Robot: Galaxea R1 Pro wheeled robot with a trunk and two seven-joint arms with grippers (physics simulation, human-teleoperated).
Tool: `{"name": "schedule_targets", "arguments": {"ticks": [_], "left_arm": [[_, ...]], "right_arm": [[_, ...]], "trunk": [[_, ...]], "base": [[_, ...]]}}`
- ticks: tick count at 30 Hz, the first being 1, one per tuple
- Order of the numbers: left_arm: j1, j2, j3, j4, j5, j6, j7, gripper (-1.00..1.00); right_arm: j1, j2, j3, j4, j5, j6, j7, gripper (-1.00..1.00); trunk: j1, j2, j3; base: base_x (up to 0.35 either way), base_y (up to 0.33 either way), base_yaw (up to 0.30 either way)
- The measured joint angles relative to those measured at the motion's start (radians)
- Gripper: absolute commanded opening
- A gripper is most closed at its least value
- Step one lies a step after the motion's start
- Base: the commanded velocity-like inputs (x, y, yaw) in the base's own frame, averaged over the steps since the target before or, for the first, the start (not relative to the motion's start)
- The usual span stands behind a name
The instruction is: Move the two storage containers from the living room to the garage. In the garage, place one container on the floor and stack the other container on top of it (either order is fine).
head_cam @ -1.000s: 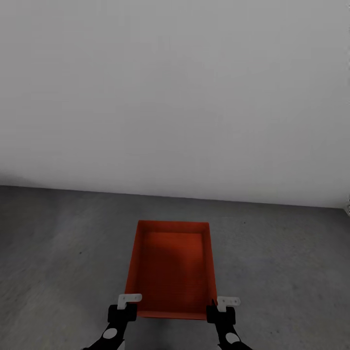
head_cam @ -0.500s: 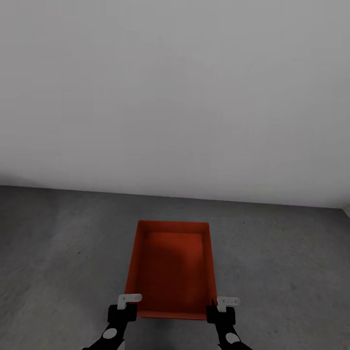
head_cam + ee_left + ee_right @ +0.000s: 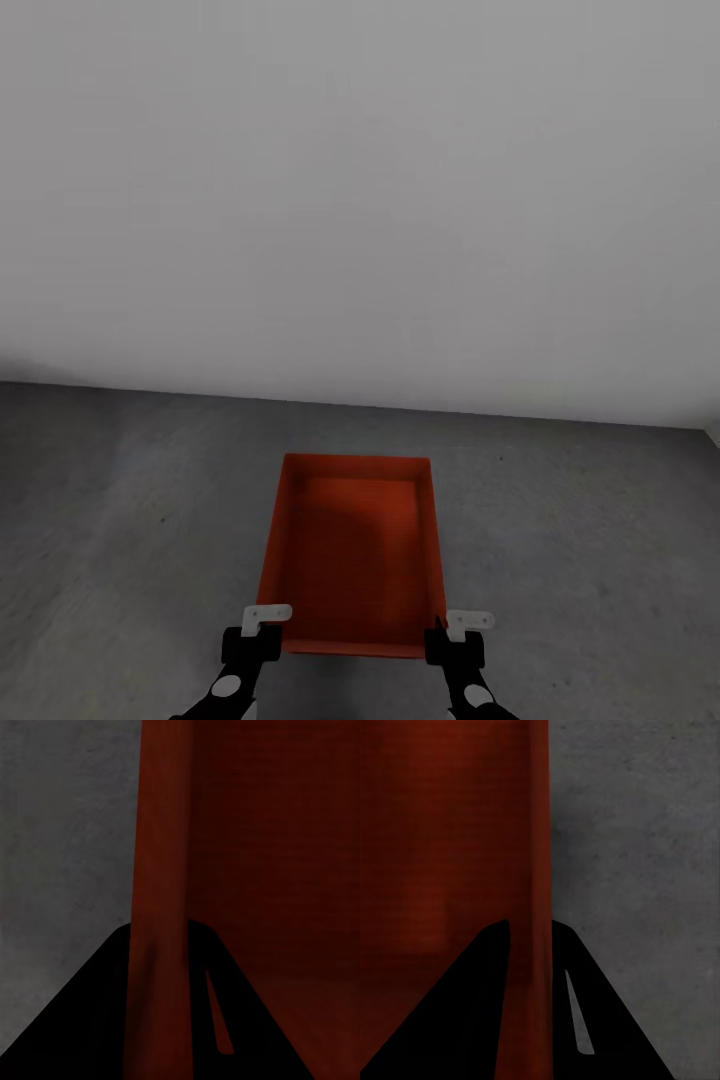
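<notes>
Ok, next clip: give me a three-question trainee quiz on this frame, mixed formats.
1. True or false: the storage container has a lid on.
2. Multiple choice: the left gripper and right gripper grip the container at its A) far corners B) near corners C) middle of the far wall.
3. Fill in: beneath the container lies a grey concrete ____.

Key: 1 false; 2 B; 3 floor.

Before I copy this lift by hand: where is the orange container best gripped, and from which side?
Grip the storage container by its thin long side walls near the close end, one gripper per wall, coming from above. It has no lid or handles, so the left gripper and right gripper straddle the rims there.
</notes>
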Motion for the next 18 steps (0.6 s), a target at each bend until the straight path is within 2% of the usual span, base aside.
{"name": "schedule_targets", "arguments": {"ticks": [18], "left_arm": [[0.000, 0.000, -0.001, 0.000, 0.002, 0.004, 0.001, -1.00]], "right_arm": [[0.000, 0.000, 0.000, -0.001, 0.000, 0.005, 0.000, -1.00]], "trunk": [[0.000, 0.000, 0.000]], "base": [[0.000, 0.000, 0.000]]}}
